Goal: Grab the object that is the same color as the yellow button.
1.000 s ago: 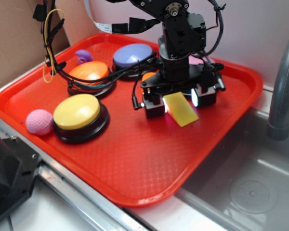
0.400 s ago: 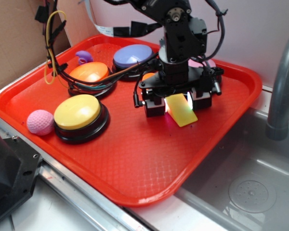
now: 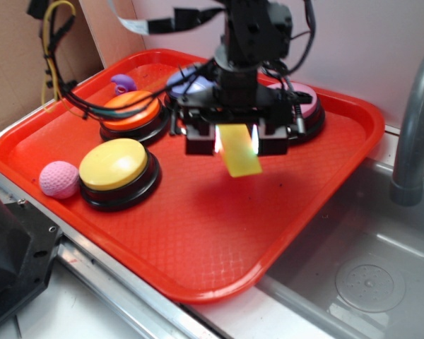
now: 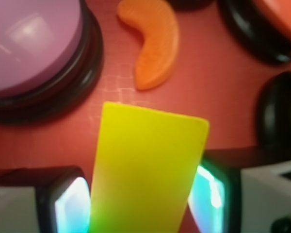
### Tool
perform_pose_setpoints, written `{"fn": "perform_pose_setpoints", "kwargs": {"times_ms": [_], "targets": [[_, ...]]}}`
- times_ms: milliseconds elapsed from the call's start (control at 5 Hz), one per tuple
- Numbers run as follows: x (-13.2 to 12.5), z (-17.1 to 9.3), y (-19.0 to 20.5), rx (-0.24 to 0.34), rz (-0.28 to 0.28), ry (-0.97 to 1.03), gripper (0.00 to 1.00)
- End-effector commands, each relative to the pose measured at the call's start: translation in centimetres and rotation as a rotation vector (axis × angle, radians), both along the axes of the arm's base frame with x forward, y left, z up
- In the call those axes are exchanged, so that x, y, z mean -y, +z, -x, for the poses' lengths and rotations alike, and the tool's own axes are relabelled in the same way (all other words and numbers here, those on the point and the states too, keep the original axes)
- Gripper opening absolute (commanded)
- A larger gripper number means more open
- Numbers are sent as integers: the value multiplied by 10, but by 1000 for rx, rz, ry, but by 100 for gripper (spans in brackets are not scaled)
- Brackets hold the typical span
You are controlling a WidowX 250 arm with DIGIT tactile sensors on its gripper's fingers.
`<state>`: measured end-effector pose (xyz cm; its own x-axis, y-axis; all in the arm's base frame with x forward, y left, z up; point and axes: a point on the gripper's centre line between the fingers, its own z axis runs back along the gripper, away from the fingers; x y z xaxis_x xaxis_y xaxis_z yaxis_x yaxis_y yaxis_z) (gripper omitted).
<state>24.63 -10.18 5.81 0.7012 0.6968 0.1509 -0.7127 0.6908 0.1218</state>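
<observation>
The yellow wedge object (image 3: 239,150) hangs above the red tray (image 3: 198,233), clamped between the two glowing pads of my gripper (image 3: 236,138). In the wrist view the object (image 4: 145,170) fills the middle, and my gripper (image 4: 141,199) is shut on both of its sides. The yellow button (image 3: 114,164), a yellow dome on a black base, stands at the tray's front left, well to the left of my gripper.
An orange crescent (image 4: 155,46) lies on the tray under the gripper. An orange button (image 3: 129,108), a purple button (image 3: 187,79) and a pink button (image 3: 304,106) stand at the back. A pink ball (image 3: 59,179) lies beside the yellow button. A sink (image 3: 367,275) and grey faucet (image 3: 413,134) are at right.
My gripper has risen and shifted left with the yellow object in it; the wedge now hangs off the tray floor. The buttons and ball have not moved.
</observation>
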Motion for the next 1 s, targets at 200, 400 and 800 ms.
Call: {"fn": "perform_pose_setpoints", "kwargs": {"times_ms": [200, 400, 800], "targets": [[-71, 16, 102, -59, 35, -299, 0], [-89, 20, 113, -3, 108, -346, 0], [-110, 28, 123, 33, 138, -369, 0]]}}
